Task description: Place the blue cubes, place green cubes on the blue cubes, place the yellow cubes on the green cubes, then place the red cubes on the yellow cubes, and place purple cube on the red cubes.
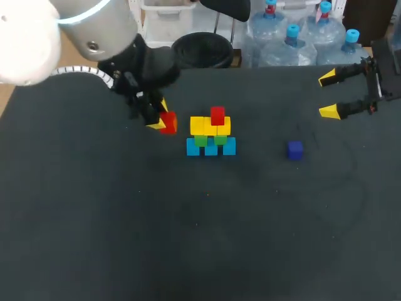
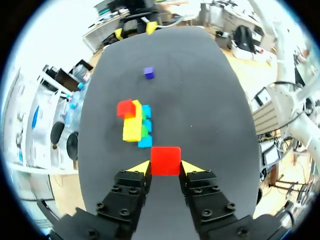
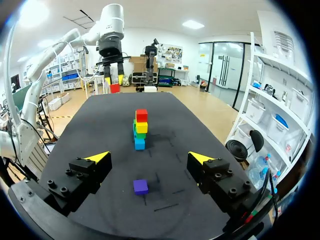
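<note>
Robotics lab: black desk (image 1: 188, 238), left arm (image 1: 94, 25) and right arm (image 1: 383, 72) over its far corners, coloured cubes (image 1: 211, 135) stacked mid-desk.

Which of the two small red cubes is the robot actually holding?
The red cube clamped in the left gripper, apart from the rest; the other red cube rests atop the yellow cubes.

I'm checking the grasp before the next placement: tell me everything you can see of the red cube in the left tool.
The red cube is plain, smooth and sharp-edged, plastic-looking. It sits square between the left tool's yellow fingertips, pinched from two sides, held above the dark table, apart from the cube stack; nothing else touches it.
</note>
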